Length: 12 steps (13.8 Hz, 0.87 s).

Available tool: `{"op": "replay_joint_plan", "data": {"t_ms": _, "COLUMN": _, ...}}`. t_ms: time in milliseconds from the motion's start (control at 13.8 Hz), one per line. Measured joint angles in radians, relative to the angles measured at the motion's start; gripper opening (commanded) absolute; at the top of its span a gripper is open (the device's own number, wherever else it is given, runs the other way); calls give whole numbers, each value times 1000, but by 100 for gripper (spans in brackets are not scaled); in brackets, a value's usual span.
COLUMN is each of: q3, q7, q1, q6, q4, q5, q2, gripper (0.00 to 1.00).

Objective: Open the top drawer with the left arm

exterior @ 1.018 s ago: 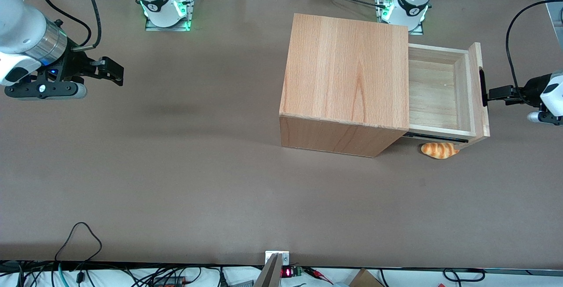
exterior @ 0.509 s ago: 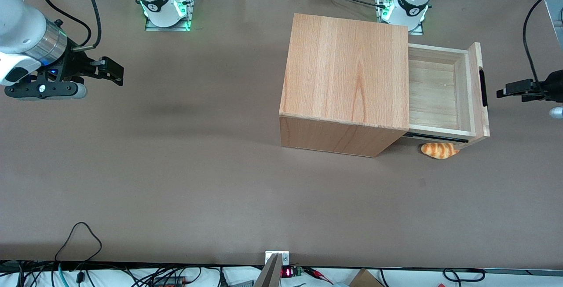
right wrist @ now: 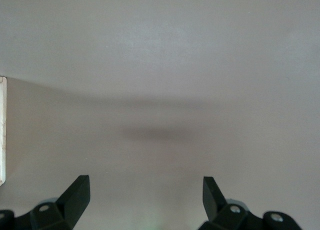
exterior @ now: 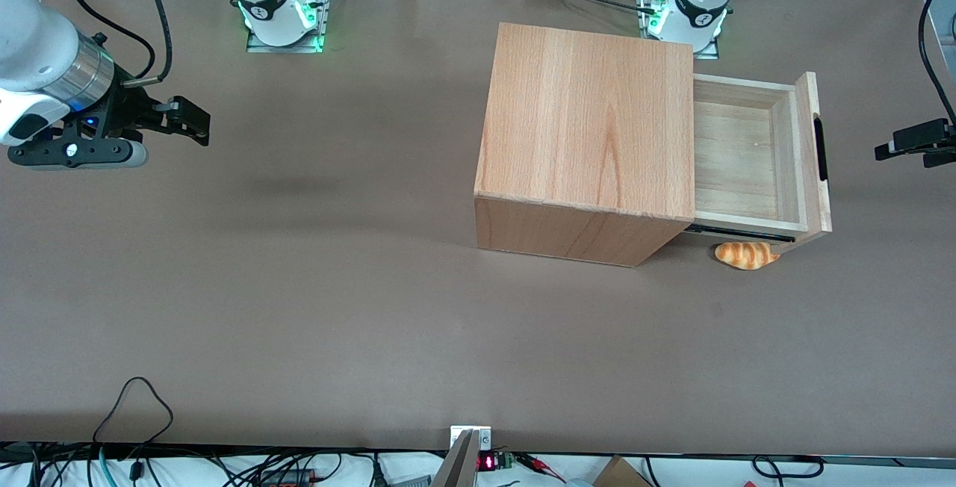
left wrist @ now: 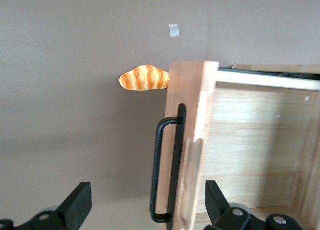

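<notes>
The top drawer (exterior: 750, 154) stands pulled out of the wooden cabinet (exterior: 590, 140), its pale plank floor bare and its front panel facing the working arm's end of the worktop (exterior: 299, 308). The black bar handle (exterior: 821, 149) on that panel has nothing touching it. The claw (exterior: 892, 146) of the left arm (exterior: 930, 140) hangs near the worktop's edge at that end, apart from the handle with a strip of brown surface between them; its fingers (left wrist: 77, 205) are spread wide, holding nothing, and in the left wrist view the handle (left wrist: 165, 170) and front panel sit between the two tips, farther out. A small bread roll (exterior: 745, 255) lies on the worktop just beside the drawer's corner nearest the front camera, partly tucked under the pulled-out part. The cabinet sits toward the working arm's end, close to another arm's base (exterior: 691, 9) at the worktop edge farthest from the front camera. From the cabinet to the parked arm's end the brown surface stretches wide. A small pale tag (left wrist: 174, 30) lies on the worktop near the roll; no writing on it can be read.
</notes>
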<state>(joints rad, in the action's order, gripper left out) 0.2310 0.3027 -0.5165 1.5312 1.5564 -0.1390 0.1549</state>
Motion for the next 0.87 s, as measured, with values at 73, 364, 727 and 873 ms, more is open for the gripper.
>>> {"op": "replay_joint_plan", "data": {"t_ms": 73, "q3": 14, "q7": -25, "q1": 0, "q6": -1, "q4": -10, "q5": 10, "q2": -3, "gripper": 100}}
{"op": "replay_joint_plan", "data": {"t_ms": 364, "q3": 60, "q7": -100, "q1": 27, "q6": -17, "q4": -51, "q5": 84, "q2": -6, "gripper": 100}}
{"op": "replay_joint_plan", "data": {"t_ms": 727, "q3": -28, "q7": -157, "q1": 222, "q6": -21, "q4": -76, "q5": 128, "q2": -21, "gripper": 100}}
{"op": "replay_joint_plan", "data": {"t_ms": 873, "q3": -104, "q7": -159, "q1": 310, "q6": -21, "q4": -77, "q5": 130, "q2": -45, "gripper": 100}}
